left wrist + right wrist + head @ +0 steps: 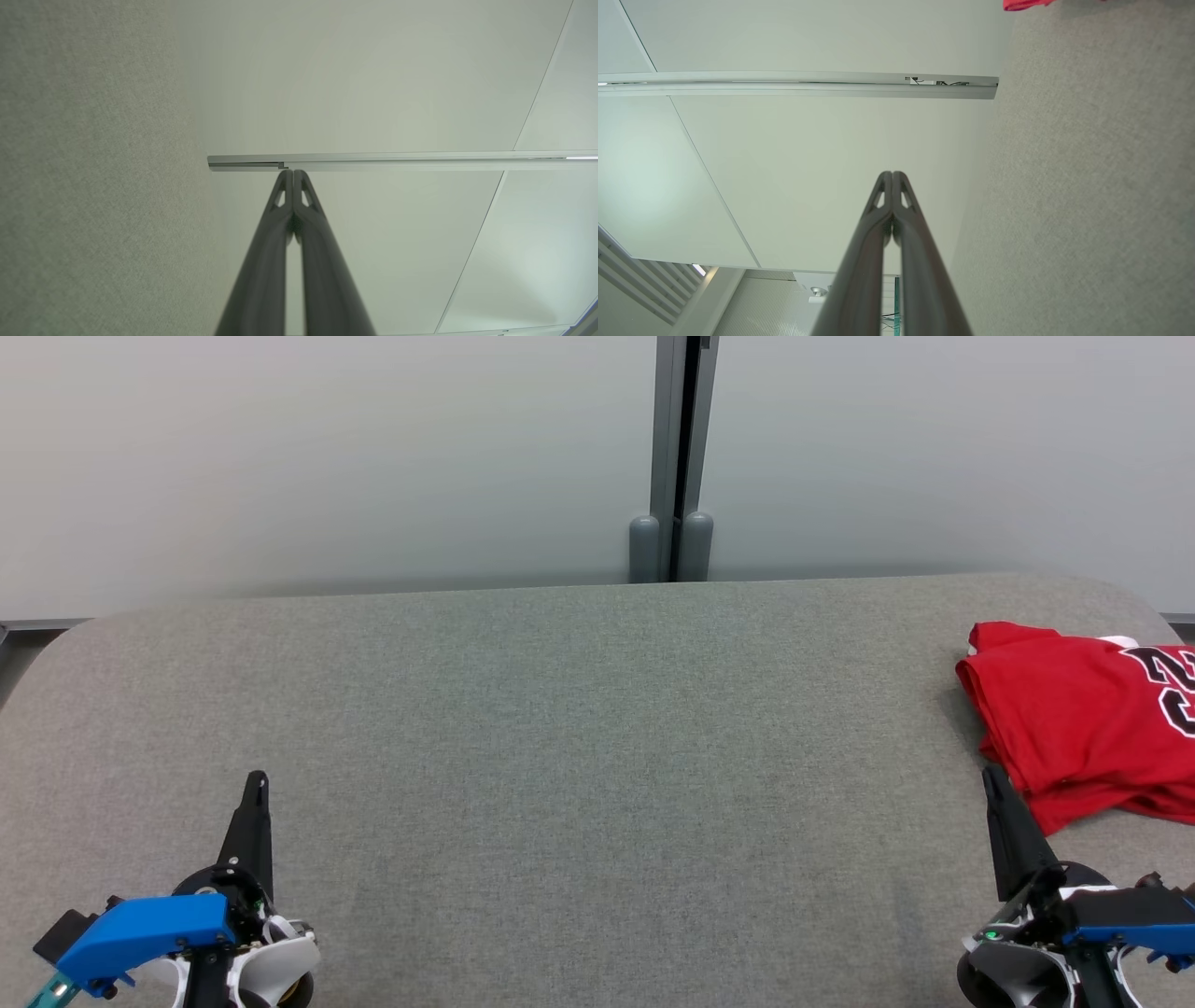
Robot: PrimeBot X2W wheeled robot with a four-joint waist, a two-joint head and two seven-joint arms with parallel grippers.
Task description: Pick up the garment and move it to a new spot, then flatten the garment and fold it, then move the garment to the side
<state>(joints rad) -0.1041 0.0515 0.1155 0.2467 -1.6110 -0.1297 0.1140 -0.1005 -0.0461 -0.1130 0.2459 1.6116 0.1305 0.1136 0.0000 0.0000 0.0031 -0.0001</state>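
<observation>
Hovering above the near corners of the grey bench (597,709), the robot's left fingers (250,831) and right fingers (1010,845) are each pressed together tip to tip and pinch nothing. Both pairs point up the bench toward the pale wall panels (327,457). The red garment (1083,728), a jersey with black-and-white numerals, lies in a loose, partly doubled-over heap at the far right of the bench and runs off the head view's right edge. Its near hem sits just beyond the right fingers' tips, apparently without touching them. The right wrist view catches a sliver of the red cloth at its top edge, above the bench surface. The wide grey middle of the bench offers room for spreading and folding, which is probably why the arms flank it. With both arms apart and empty-handed, the pose reads as a rest position. Whether the jersey awaits its first lift or is already set aside cannot be told, though its rumpled edges suggest it is not neatly folded.
</observation>
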